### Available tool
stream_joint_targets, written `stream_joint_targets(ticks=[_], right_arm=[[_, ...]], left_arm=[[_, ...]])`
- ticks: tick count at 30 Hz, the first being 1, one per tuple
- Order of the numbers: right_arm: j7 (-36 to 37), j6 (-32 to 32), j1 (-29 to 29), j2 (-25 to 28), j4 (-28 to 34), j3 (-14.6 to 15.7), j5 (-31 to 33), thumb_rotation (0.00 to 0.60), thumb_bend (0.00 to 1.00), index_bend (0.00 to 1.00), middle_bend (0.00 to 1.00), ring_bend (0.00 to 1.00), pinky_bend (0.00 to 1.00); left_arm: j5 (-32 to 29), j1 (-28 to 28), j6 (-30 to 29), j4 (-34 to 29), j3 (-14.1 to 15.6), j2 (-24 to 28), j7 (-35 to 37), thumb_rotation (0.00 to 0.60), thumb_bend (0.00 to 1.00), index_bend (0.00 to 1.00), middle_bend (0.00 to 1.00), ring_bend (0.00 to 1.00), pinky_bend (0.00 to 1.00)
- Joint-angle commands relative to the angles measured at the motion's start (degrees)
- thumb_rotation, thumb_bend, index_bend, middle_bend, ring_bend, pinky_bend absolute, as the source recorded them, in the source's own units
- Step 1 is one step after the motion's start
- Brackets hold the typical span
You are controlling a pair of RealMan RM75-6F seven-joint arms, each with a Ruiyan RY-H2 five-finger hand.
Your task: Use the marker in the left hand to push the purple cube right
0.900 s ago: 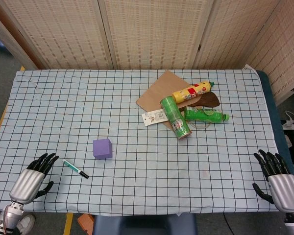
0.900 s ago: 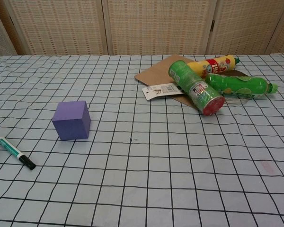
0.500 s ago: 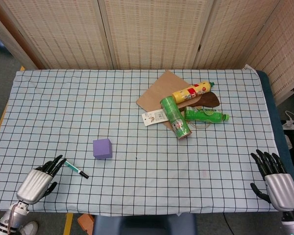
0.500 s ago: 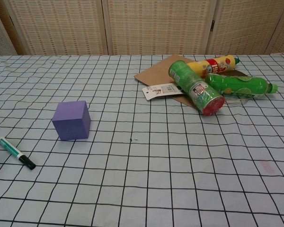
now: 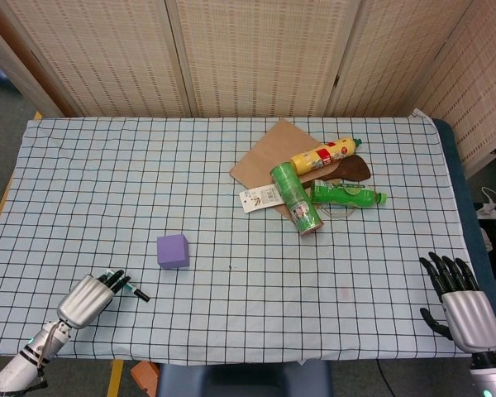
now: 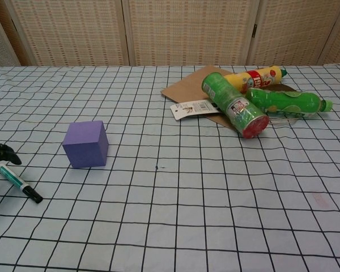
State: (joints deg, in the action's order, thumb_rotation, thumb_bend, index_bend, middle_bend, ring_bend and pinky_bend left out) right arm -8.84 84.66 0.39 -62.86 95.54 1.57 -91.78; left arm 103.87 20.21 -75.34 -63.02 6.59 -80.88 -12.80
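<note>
The purple cube sits on the checked cloth, left of centre. A green marker with a black cap lies flat on the cloth to its front left. My left hand reaches in from the front-left corner, with its dark fingertips over the marker's green end. The marker still lies on the cloth and no grip on it shows. My right hand hangs at the front-right table edge, fingers spread and empty.
At the back right a brown paper bag lies under a yellow bottle, a green can, a green bottle and a white tag. Bare checked cloth stretches to the right of the cube.
My left hand has moved right and forward until its fingertips cover the marker's green end. Marker and cube have not moved. The right hand has drifted slightly.
</note>
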Motion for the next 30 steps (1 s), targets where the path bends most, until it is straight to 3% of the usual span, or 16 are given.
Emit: stream_joint_targets(ticks=[1, 20, 30], right_arm=[[-0.5, -0.1, 0.0, -0.2, 0.1, 0.0, 0.3, 0.6, 0.19, 0.0, 0.0, 0.0, 0.0], [-1.3, -1.0, 0.4, -0.4, 0.1, -0.1, 1.3, 0.6, 0.19, 0.0, 0.0, 0.0, 0.0], [-1.3, -0.9, 0.4, -0.4, 0.1, -0.1, 1.3, 0.6, 0.19, 0.0, 0.0, 0.0, 0.0]], left_arm=[[0.3, 1.2, 1.0, 2.8, 0.0, -2.4, 1.1, 0.6, 0.42, 0.24, 0.23, 0.59, 0.94], [0.4, 3.5, 1.8, 12.3, 0.9, -7.8, 4.7, 0.6, 0.42, 0.42, 0.39, 0.61, 0.95], [-0.3, 4.0, 2.4, 14.1, 1.4, -8.9, 5.1, 0.6, 0.45, 0.46, 0.43, 0.62, 0.95]])
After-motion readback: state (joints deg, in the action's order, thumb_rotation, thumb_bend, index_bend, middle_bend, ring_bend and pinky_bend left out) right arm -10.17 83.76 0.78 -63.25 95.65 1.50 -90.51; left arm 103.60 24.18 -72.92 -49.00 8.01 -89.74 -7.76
